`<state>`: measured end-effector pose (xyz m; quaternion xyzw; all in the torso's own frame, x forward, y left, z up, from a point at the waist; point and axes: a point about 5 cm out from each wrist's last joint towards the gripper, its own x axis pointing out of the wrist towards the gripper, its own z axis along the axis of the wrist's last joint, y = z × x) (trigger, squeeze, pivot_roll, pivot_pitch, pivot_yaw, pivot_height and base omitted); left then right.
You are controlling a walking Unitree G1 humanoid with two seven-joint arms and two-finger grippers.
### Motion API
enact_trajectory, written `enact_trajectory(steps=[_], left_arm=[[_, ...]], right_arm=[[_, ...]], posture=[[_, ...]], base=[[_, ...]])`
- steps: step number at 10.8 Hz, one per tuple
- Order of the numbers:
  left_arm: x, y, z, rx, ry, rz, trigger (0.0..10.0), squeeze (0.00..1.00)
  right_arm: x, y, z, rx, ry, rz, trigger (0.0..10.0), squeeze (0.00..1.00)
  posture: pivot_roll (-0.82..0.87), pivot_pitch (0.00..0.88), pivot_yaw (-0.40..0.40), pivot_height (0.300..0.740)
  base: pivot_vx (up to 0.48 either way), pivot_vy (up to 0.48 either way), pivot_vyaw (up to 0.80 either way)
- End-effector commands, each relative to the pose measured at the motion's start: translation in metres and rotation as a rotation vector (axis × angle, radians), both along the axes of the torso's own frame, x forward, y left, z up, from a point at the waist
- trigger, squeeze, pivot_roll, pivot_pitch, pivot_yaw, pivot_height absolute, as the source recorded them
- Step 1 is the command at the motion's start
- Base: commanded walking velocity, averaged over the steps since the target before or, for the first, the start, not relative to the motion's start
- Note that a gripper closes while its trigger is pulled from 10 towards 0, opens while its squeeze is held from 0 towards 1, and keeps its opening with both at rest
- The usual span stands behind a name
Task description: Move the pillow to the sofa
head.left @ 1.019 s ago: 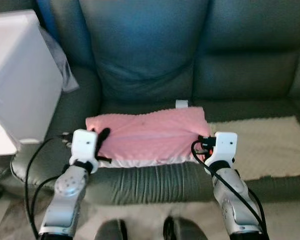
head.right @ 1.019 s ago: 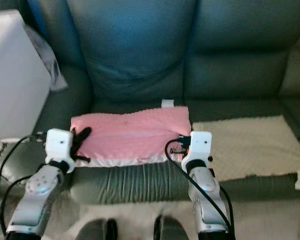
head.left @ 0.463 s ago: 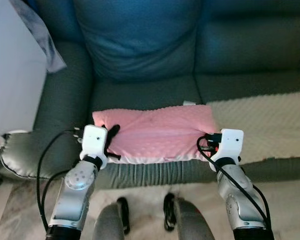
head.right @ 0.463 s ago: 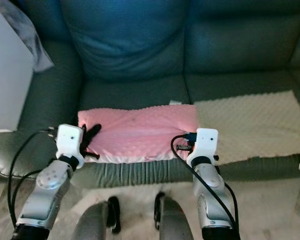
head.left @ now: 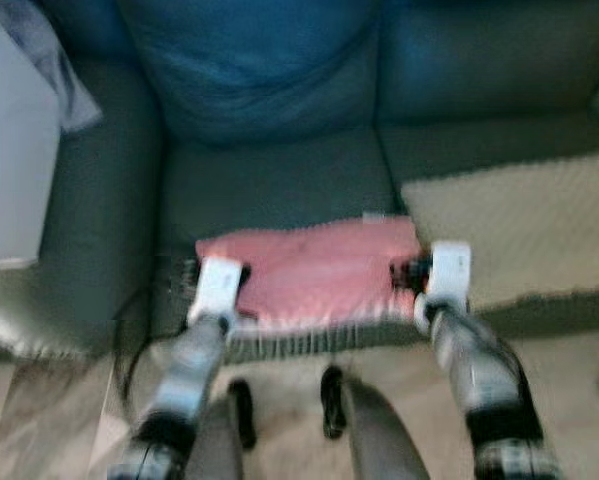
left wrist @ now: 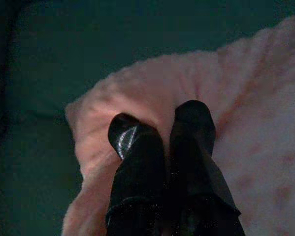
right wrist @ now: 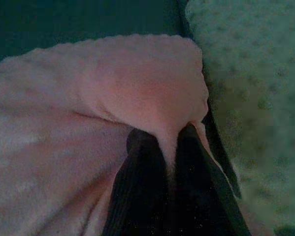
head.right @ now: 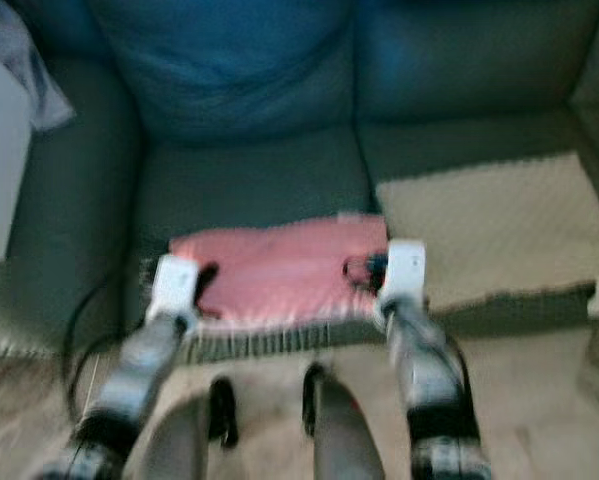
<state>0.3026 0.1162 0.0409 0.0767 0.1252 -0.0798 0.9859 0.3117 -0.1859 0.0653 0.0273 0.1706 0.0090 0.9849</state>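
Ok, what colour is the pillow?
Pink: the soft pink textured pillow shows best in the right wrist view.

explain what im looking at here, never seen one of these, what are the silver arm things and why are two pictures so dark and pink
The silver arms belong to a humanoid robot; two pictures come from cameras on its head, looking down at a dark green sofa. The blur comes from motion. Each arm ends in a gripper with two black fingers. The left gripper and the right gripper each pinch one end of a pink pillow, which is being lowered over the front of the seat. A cream blanket lies on the seat beside it, and something white stands at the left. The dark pink pictures come from cameras on the wrists, looking along the fingers into the pillow.
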Motion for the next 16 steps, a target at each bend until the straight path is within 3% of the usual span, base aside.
enact_trajectory(steps=[1, 3, 5, 9, 14, 15, 16], left_arm=[[-0.003, -0.001, -0.01, 0.011, 0.031, 0.008, 10.0, 0.0], [0.015, -0.022, -0.002, -0.018, 0.039, -0.026, 10.0, 0.0], [0.03, -0.033, 0.013, 0.049, -0.018, -0.008, 10.0, 0.0], [0.051, 0.02, 0.029, 0.134, -0.059, 0.209, 10.0, 0.0], [0.042, 0.029, 0.015, 0.173, -0.02, 0.212, 10.0, 0.0], [0.041, 0.03, 0.013, 0.141, -0.008, 0.212, 10.0, 1.0], [0.041, 0.03, 0.013, 0.112, -0.004, 0.207, 10.0, 1.0]], right_arm=[[-0.003, -0.007, -0.008, 0.013, 0.02, -0.02, 10.0, 0.0], [0.004, -0.019, -0.007, 0.008, -0.011, -0.04, 10.0, 0.0], [0.009, -0.018, -0.007, 0.013, -0.049, 0.038, 10.0, 0.0], [0.036, 0.002, 0.02, 0.004, -0.151, 0.19, 10.0, 0.0], [0.026, 0.017, 0.001, -0.008, -0.122, 0.266, 10.0, 0.0], [0.023, 0.016, -0.005, 0.001, -0.108, 0.265, 10.0, 0.95], [0.022, 0.016, -0.006, 0.002, -0.107, 0.262, 10.0, 1.0]], posture=[[-0.06, 0.397, 0.024, 0.74], [-0.07, 0.4, 0.032, 0.74], [-0.07, 0.403, 0.039, 0.74], [-0.06, 0.406, 0.047, 0.74], [-0.07, 0.401, 0.034, 0.74], [-0.07, 0.401, 0.032, 0.74], [-0.07, 0.4, 0.031, 0.74]], base=[[0.0, 0.0, 0.0], [0.0, 0.0, 0.0], [0.0, 0.0, 0.0], [0.0, 0.0, 0.0], [0.0, 0.0, 0.0], [0.0, 0.0, 0.0], [0.0, 0.0, 0.0]])
